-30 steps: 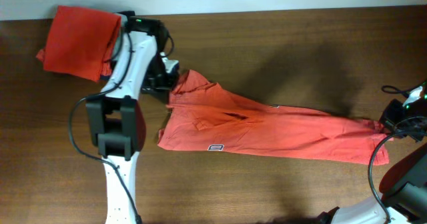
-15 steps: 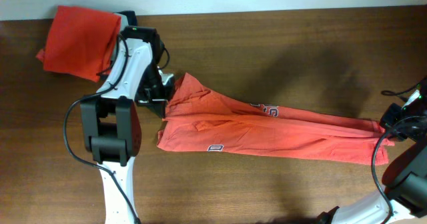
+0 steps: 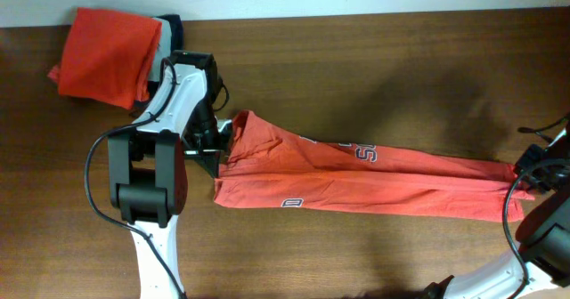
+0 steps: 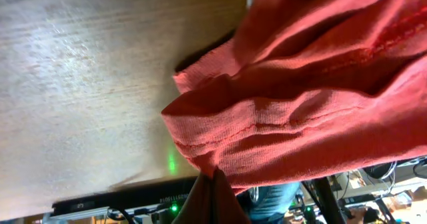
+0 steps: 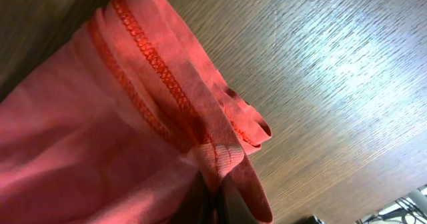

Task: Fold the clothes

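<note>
Table (image 3: pixel 374 59) | T-shirt (image 3: pixel 383 179) stretched out | left pincer (image 3: pixel 221 148) pinching one end | right pincer (image 3: pixel 524 172) the other

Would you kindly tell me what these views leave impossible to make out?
- Overhead: white lettering on the T-shirt, mostly tucked into its folds.
- Overhead: the right gripper, too small and dark to show its jaws.
- Left wrist: the left gripper, its tips buried in cloth.
- Overhead: the dark garment, mostly covered by the folded orange garment.

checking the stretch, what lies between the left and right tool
The coral-red cotton T-shirt with white lettering, stretched long from left tool to right tool, both shut on it; overhead view shows it.
</note>
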